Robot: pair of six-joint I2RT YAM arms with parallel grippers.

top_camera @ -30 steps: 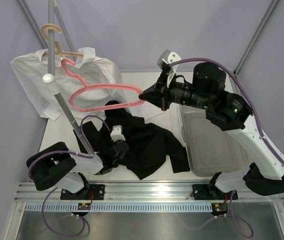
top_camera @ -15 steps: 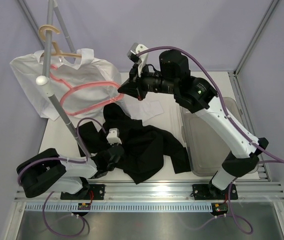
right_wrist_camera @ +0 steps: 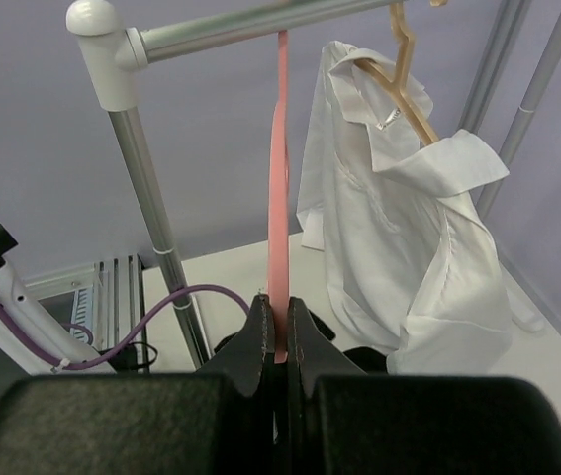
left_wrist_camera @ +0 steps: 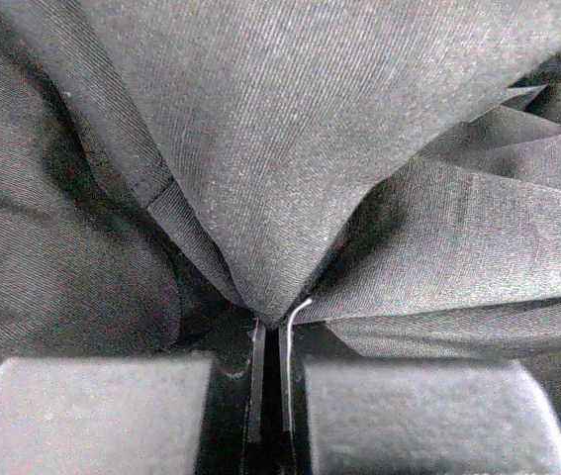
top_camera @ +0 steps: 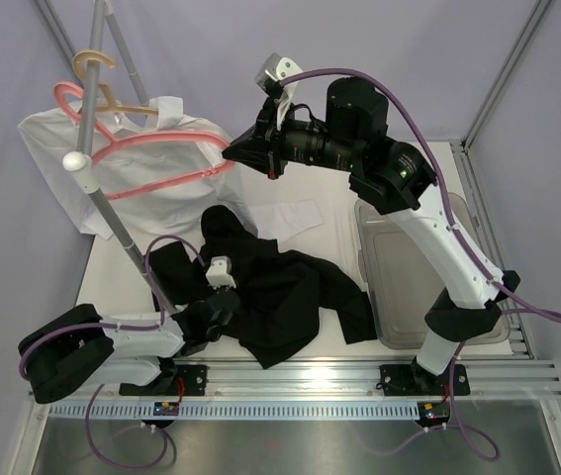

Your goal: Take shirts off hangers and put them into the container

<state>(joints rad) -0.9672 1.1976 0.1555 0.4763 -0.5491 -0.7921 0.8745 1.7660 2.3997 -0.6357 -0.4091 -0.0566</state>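
Your right gripper [right_wrist_camera: 278, 322] clamps the pink hanger [right_wrist_camera: 279, 178] by its end. Long axis runs left, hook at the rack pole [right_wrist_camera: 250, 22]. Your left gripper [left_wrist_camera: 270, 327] pinches the black shirt [top_camera: 280, 287] on the table [top_camera: 107, 272]. The container [top_camera: 409, 287] lies to its right, nearer your right arm.

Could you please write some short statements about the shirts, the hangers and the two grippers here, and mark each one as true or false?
1. The right gripper is shut on the pink hanger. True.
2. The black shirt lies inside the container. False: it lies on the table, to the left of the container.
3. The white shirt hangs on the tan hanger. True.
4. The left gripper is open and holds nothing. False: it is shut on a fold of the black shirt.
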